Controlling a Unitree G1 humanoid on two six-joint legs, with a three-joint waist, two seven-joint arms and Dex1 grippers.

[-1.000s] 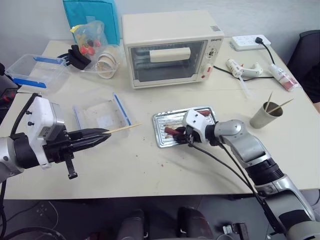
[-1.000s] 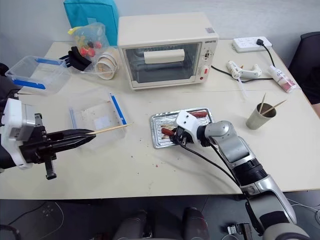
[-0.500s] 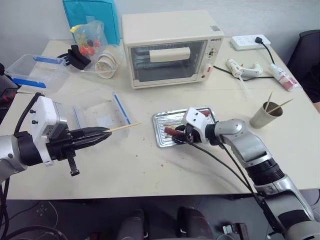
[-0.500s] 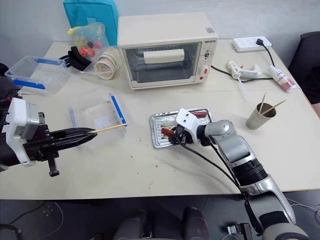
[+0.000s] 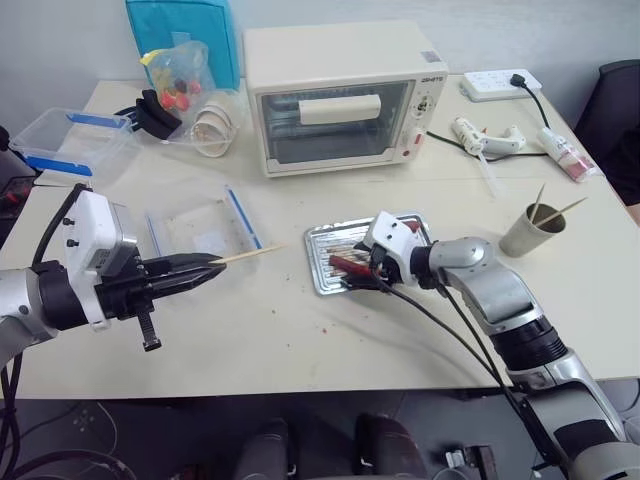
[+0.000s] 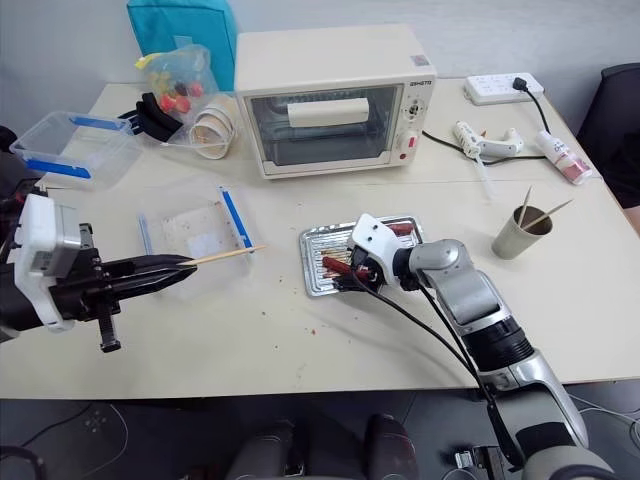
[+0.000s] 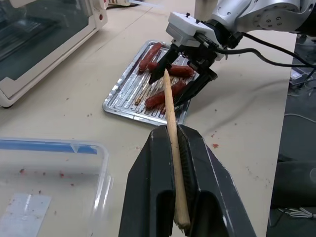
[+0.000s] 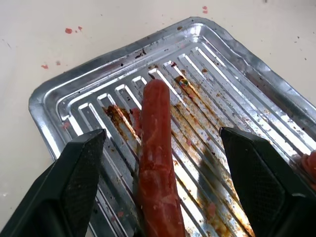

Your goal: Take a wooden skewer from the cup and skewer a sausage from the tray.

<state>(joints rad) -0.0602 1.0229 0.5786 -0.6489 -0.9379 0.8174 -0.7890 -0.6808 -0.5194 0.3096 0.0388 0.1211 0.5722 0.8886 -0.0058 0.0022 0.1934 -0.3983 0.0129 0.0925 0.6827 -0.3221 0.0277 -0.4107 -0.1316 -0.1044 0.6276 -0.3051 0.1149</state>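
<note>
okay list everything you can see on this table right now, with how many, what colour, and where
toaster oven: one, cream, back centre
tray: one, shiny metal, centre
sausages: three, reddish-brown, in the tray
cup: one, grey-tan, right side, skewers standing in it
clear box: one, blue clips, back left
clear lid: one, blue edge, left of the tray
glue gun: one, white, back right
power strip: one, white, back right corner
teal bag: one, back left
left end effector: black, shut on a pale wooden skewer
right end effector: black, open astride one sausage
</note>
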